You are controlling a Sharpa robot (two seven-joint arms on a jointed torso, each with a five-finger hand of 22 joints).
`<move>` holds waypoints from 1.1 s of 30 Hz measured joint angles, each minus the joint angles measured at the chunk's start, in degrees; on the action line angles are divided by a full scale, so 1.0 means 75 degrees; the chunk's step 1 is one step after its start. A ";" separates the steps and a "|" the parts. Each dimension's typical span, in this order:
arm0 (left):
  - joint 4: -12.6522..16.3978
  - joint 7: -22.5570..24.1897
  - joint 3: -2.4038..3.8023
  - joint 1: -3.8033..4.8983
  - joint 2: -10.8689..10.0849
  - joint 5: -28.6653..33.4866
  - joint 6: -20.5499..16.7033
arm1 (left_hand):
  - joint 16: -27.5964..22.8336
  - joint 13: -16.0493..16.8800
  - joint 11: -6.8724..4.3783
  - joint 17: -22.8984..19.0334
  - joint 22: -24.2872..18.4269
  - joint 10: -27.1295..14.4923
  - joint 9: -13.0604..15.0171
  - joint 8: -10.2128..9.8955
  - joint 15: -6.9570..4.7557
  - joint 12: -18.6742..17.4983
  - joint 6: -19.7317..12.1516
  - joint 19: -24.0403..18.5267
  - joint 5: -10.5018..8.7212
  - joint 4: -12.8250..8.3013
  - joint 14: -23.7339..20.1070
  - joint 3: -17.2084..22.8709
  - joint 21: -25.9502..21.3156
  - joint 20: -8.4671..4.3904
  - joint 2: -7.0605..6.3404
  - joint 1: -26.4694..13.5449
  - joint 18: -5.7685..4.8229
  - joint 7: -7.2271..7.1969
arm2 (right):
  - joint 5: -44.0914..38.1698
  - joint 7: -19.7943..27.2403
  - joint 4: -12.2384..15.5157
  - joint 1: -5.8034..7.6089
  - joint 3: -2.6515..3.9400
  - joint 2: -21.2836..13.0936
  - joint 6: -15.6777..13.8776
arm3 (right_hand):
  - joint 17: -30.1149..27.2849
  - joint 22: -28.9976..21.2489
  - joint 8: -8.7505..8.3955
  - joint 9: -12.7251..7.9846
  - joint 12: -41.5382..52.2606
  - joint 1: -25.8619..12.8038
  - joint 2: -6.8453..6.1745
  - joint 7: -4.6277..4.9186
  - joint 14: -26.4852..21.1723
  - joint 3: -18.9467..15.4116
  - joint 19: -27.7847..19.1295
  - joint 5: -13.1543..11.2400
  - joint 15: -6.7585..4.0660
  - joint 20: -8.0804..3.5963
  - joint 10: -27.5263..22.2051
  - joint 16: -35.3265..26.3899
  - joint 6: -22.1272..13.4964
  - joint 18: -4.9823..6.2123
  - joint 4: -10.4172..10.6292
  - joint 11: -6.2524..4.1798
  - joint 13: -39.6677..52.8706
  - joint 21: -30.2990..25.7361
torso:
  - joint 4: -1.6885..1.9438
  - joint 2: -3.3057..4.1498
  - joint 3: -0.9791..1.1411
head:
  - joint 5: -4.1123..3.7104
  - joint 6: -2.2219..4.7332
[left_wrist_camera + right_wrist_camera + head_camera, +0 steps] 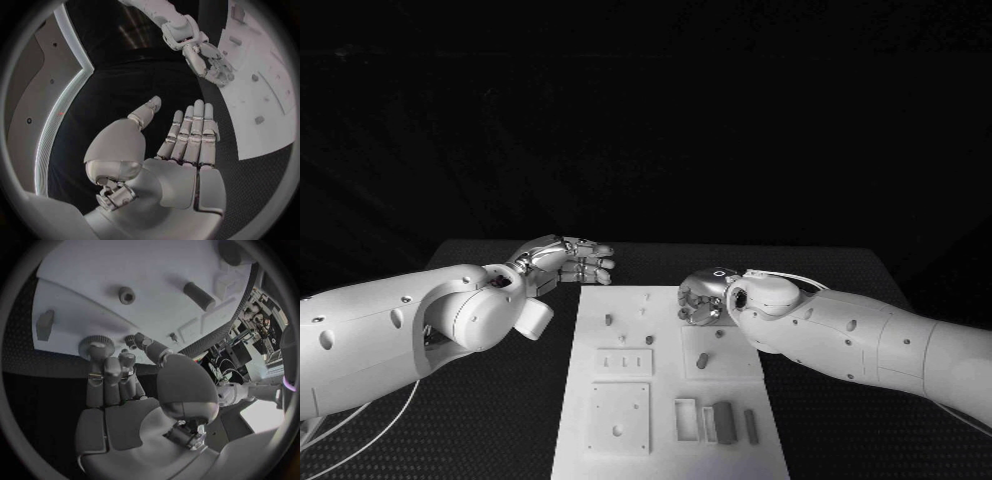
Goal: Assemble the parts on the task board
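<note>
task board (668, 455): long white plate lying flat on the counter, running away from the robot; two raised square plates sit on its near-left half, the upper one with three slots, the lower one with a small hole.
upright pegs (607, 320): small grey pieces standing in the board's far half, spread apart from one another.
short cylinder (704, 360): grey, tilted, on a raised square near the board's right edge.
bar parts (727, 424): grey oblong pieces lying side by side at the board's near-right corner, next to a rectangular frame.
knurled round part (96, 344): grey disc at the board's far end, touching the fingertips of the right robot hand (115, 390).
</note>
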 measured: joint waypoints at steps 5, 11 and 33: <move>-0.0030 0.0000 0.0001 0.0006 0.0008 0.0000 -0.0002 | 0.0000 0.0000 0.0000 0.0007 0.0000 0.0000 0.0000 0.0000 0.0000 0.0000 0.0000 0.0000 0.0000 0.0000 0.0000 0.0000 0.0000 0.0000 0.0000 0.0000 -0.0001 0.0000 | -0.0011 -0.0004 -0.0061 0.0002 0.0004 0.0052 0.0065 | -0.0030 0.0000 0.0000 0.0010 0.0044 0.0000 0.0000 -0.0043 0.0016 0.0004 0.0016 0.0000 -0.0012 -0.0015 0.0000 0.0001 0.0042 -0.0020 0.0038 0.0000 -0.0040 0.0041 | -0.0004 0.0016 0.0002 | 0.0022 -0.0022; -0.0074 0.0000 0.0001 0.0007 0.0065 0.0000 -0.0002 | -0.0030 0.0000 0.0000 0.0016 -0.0008 0.0000 -0.0011 -0.0041 0.0000 -0.0029 0.0000 -0.0001 0.0000 0.0018 0.0000 -0.0019 -0.0030 0.0001 0.0000 0.0000 -0.0003 0.0000 | -0.0040 -0.0008 -0.0119 -0.0023 0.0005 0.0128 0.0127 | -0.0064 -0.0001 0.0000 0.0041 0.0044 -0.0029 0.0029 -0.0079 0.0066 0.0020 0.0027 0.0000 -0.0041 -0.0061 0.0001 0.0039 0.0079 -0.0043 0.0065 -0.0001 -0.0086 0.0043 | -0.0017 0.0027 0.0000 | -0.0004 -0.0041; -0.0078 -0.0025 0.0001 0.0007 0.0065 0.0033 0.0002 | -0.0029 -0.0007 0.0000 0.0031 -0.0015 0.0000 -0.0027 -0.0043 0.0000 -0.0058 0.0000 0.0027 0.0000 0.0016 0.0000 -0.0017 -0.0058 -0.0027 -0.0030 -0.0030 -0.0058 0.0000 | -0.0048 0.0009 -0.0292 -0.0031 0.0027 0.0224 0.0125 | -0.0157 0.0000 0.0046 0.0083 0.0140 -0.0159 0.0159 -0.0109 0.0124 0.0061 0.0053 0.0000 -0.0076 -0.0086 0.0019 0.0074 0.0109 -0.0049 0.0150 -0.0018 -0.0209 0.0101 | 0.0004 0.0034 0.0003 | 0.0020 -0.0092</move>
